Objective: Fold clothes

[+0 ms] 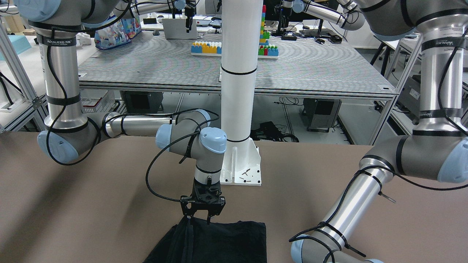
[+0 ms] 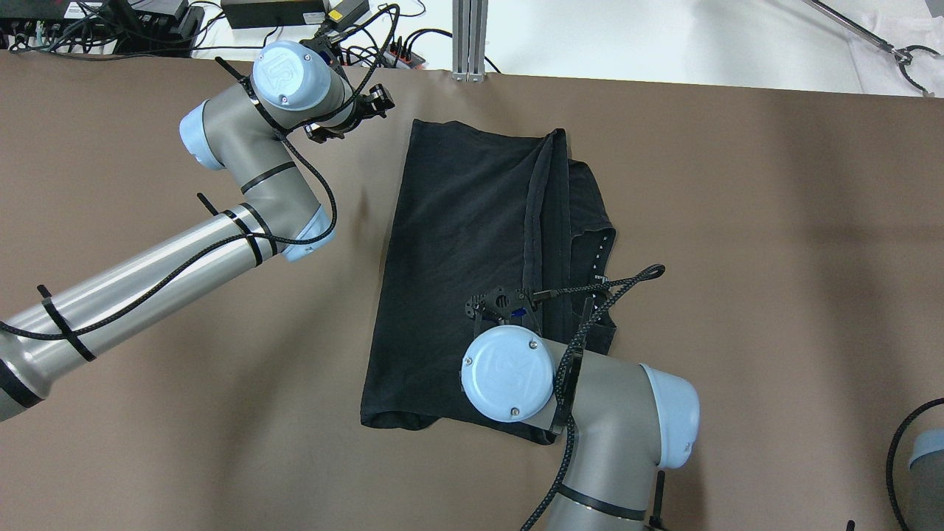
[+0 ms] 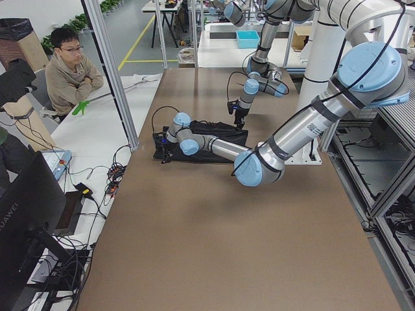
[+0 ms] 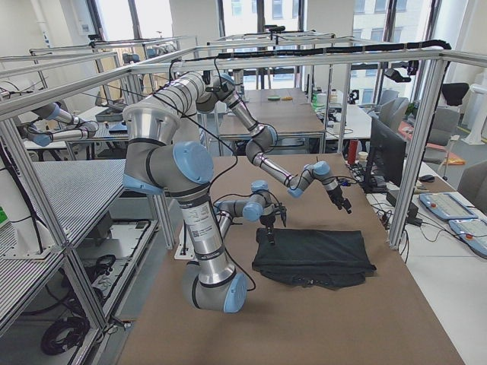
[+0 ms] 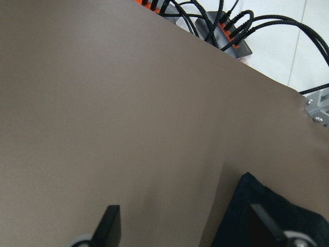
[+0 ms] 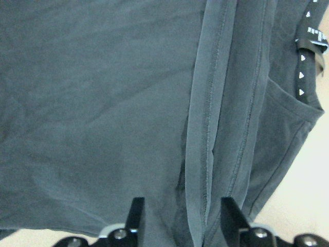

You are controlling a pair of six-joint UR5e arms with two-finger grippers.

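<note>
Though beside the garment point(image 2: 457, 243), left pincer point(image 2: 351, 116) near cables point(image 2: 402, 51).

"WANJEED" marks an arm band point(image 1: 58, 41); "HUAWEI" marks a monitor point(image 3: 27, 208).

Six cameras around one table point(image 2: 737, 295)
The overhead view looks down from behind, and the front view faces back across it. Two side views look along it from opposite ends, farther off. Both wrist views sit close above the surface. All six share the black shirt point(image 2: 457, 243), at lower right in the left wrist frame.
</note>
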